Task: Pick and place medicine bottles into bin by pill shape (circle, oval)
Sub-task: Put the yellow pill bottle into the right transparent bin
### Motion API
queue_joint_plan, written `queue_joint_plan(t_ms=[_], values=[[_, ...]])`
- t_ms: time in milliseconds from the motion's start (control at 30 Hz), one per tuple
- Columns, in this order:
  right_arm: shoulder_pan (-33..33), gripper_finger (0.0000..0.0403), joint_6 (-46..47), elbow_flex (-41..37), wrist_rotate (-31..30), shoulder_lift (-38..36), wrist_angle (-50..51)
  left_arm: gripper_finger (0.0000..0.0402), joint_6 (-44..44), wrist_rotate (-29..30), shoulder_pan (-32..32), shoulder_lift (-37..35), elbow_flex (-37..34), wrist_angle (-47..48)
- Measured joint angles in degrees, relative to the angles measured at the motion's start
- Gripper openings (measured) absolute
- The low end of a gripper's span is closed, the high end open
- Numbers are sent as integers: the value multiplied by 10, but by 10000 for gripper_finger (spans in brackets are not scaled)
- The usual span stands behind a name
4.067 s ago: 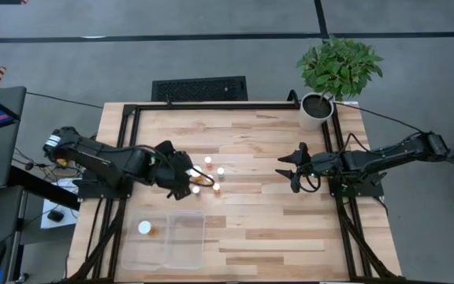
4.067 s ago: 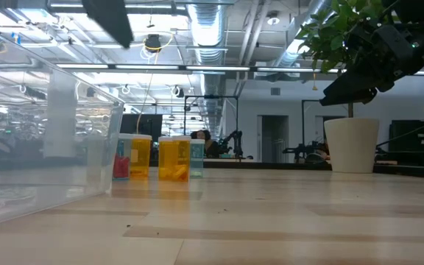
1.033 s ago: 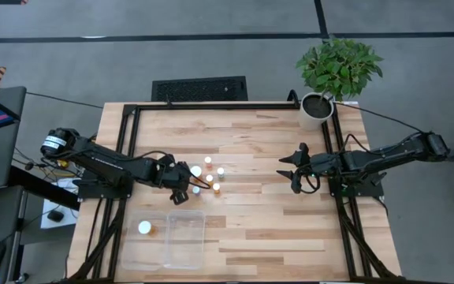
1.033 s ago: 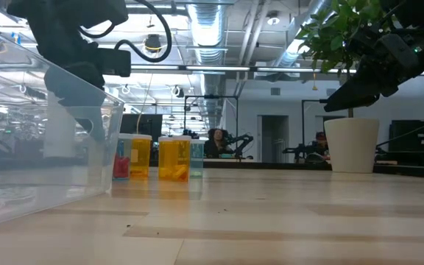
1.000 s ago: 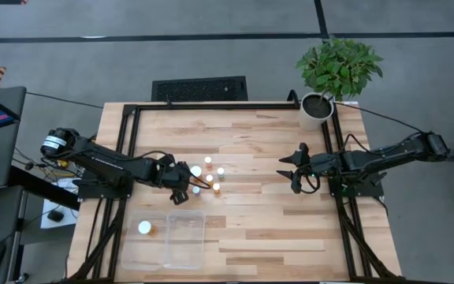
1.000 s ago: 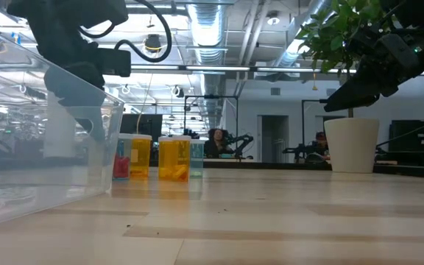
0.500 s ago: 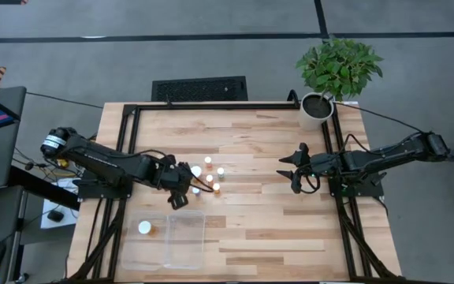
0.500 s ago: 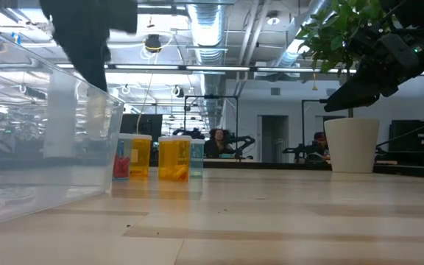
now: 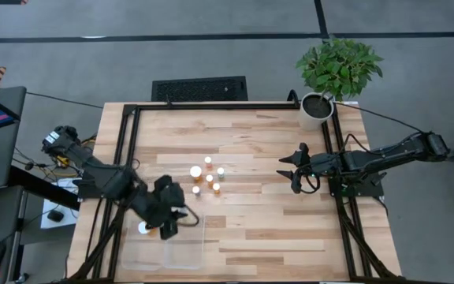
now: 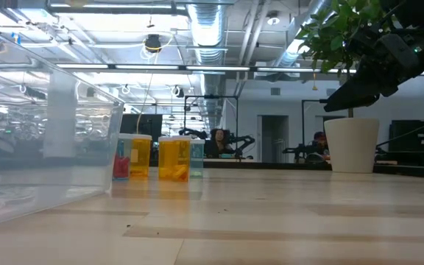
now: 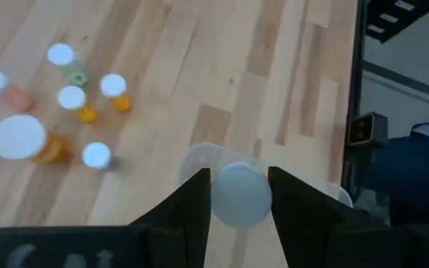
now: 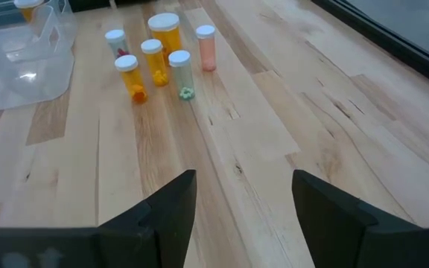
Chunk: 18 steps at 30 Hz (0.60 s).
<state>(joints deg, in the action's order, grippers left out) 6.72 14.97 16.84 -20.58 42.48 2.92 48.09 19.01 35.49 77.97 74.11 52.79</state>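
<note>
Overhead, left gripper (image 9: 169, 222) sits over the bin (image 9: 186, 251) at the near-left of the table (image 9: 274, 229), above the bin's far edge. One bottle (image 9: 143, 228) with a white cap stands in the bin's left compartment, just left of the gripper. Six medicine bottles (image 9: 208, 177) stand clustered mid-table, well apart from the bin; the largest (image 9: 196, 171) is at the cluster's left. Right gripper (image 9: 294, 168) waits right of centre with nothing between its parted fingers. Potted plant (image 9: 327, 79) at the far right corner.

Low view: clear bin wall (image 10: 46, 140) fills the left side; amber bottles (image 10: 174, 157) stand beyond it. Right gripper (image 10: 355, 81) hangs above the table in front of the plant pot (image 10: 351, 144).

Left wrist view: the fingers (image 11: 192, 205) clamp a white-capped bottle (image 11: 240, 195) over the bin rim (image 11: 199, 153); the cluster (image 11: 71, 97) lies farther off.

Right wrist view: fingers (image 12: 171, 201) spread wide, holding nothing; cluster (image 12: 157, 56) and bin (image 12: 21, 63) lie ahead.
</note>
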Motion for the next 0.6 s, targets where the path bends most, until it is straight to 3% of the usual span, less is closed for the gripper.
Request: queue_joint_plan(t_ms=[233, 600], values=[[0, 234, 5, 0, 0, 0, -1, 117, 50, 16, 68, 74, -1, 2], [0, 234, 21, 0, 0, 0, 0, 117, 50, -6, 115, 221, 45, 7]])
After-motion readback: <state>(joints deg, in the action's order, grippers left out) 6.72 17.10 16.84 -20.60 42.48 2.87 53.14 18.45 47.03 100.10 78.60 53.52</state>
